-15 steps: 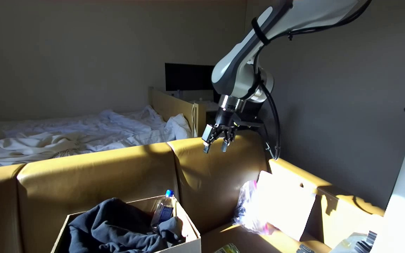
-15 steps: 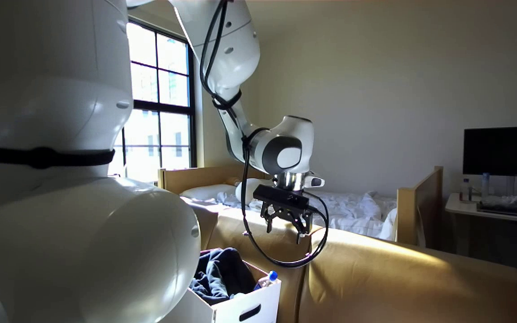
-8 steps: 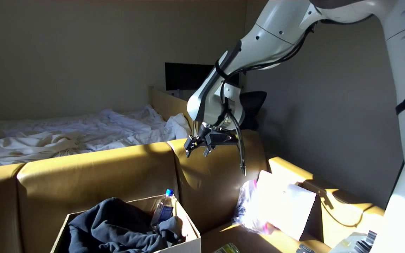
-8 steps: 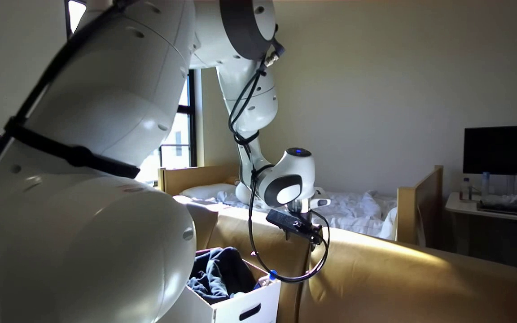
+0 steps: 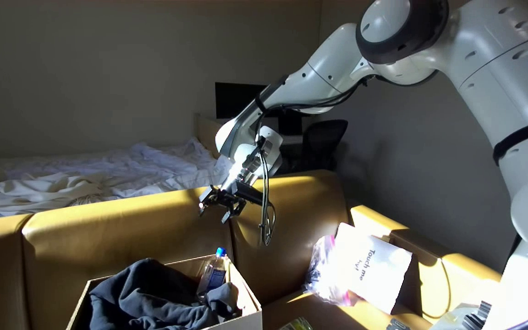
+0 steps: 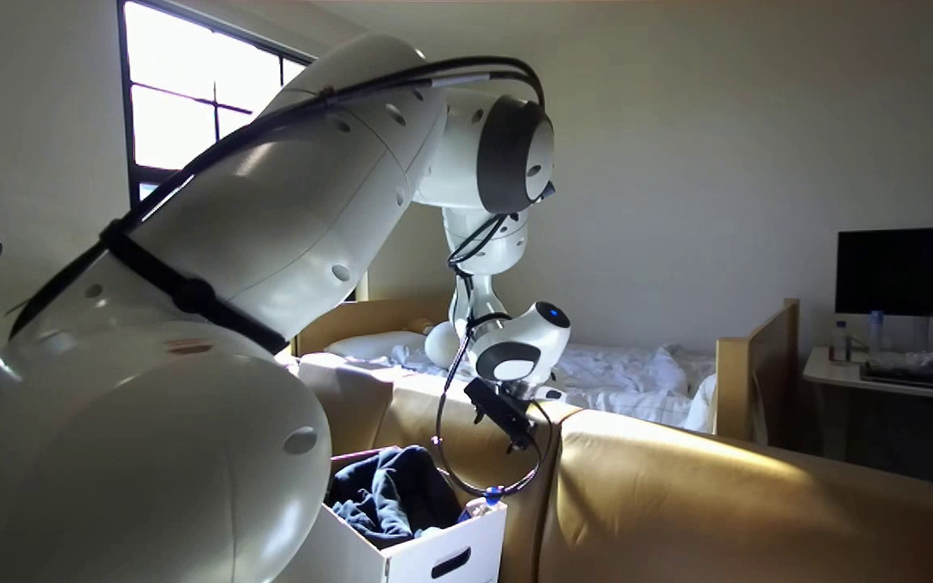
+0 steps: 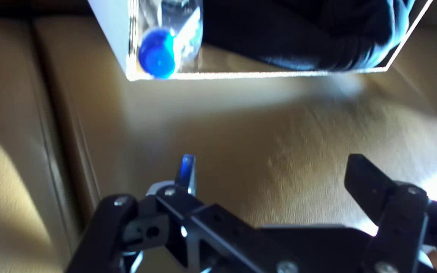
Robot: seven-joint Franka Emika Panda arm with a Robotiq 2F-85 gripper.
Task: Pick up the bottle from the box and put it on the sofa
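Observation:
The clear bottle (image 5: 215, 277) with a blue cap leans upright in a corner of the box (image 5: 243, 321), beside dark cloth. In the wrist view the bottle (image 7: 157, 53) appears at the top, its cap by the box's rim (image 7: 256, 75). The box stands on the sofa (image 5: 131, 233), against the back cushions. My gripper (image 5: 213, 214) is tilted in front of the sofa back, above the bottle and apart from it. Seen from the wrist, the gripper (image 7: 269, 163) is open, with only sofa leather showing beyond its fingers. The bottle's lower end is hidden by cloth.
Dark cloth (image 5: 154, 293) fills much of the box. A white paper (image 5: 367, 268) and a plastic bag (image 5: 321, 270) lie toward the sofa's arm. A cable loop (image 6: 442, 437) hangs from my wrist near the bottle. Behind the sofa is a bed (image 5: 108, 169).
The arm has stretched out and come down, bringing the gripper closer to the box and tilting it. Its jaws have stayed open. Bottle and box have not moved.

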